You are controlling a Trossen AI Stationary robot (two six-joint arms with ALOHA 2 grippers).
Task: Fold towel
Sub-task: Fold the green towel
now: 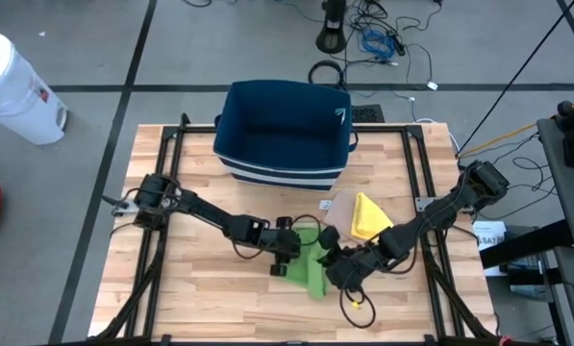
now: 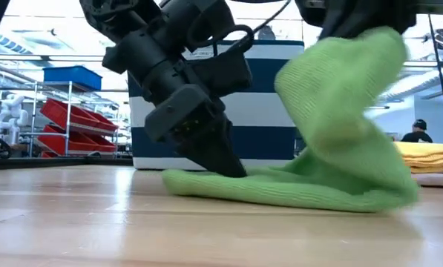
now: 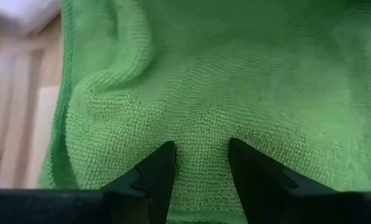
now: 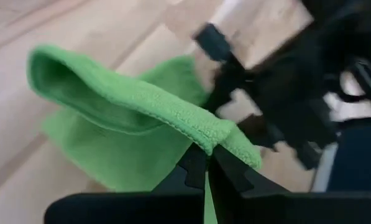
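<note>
Basket [image 1: 283, 125], navy with white bands low on its wall, sits on the table at the far middle, well behind the work. Yellow cloth [image 1: 368, 215] lies just in front of the basket's right corner, partly on a tan sheet whose make cannot be told. In the low view the basket fills the middle of the background, behind the left arm, and the yellow cloth shows as a flat stack at the right edge.

Green towel [image 1: 309, 265] lies near the table's middle, toward the front edge, between the two grippers. Left gripper [image 3: 201, 163] presses down on the towel's left part, fingers apart, tips against the flat cloth with nothing pinched between them. Right gripper [image 4: 207, 163] is clamped on a fold of the towel's edge, lifting it so the cloth arches up and over the part on the table.

Table [image 1: 200, 288] is pale wood planking with a black frame laid over it. Grey floor around it; white bin [image 1: 15, 88] off the far left corner, cables on the floor beyond the basket. Room behind: red bins on shelving, and a person at far right.

No readable writing.
</note>
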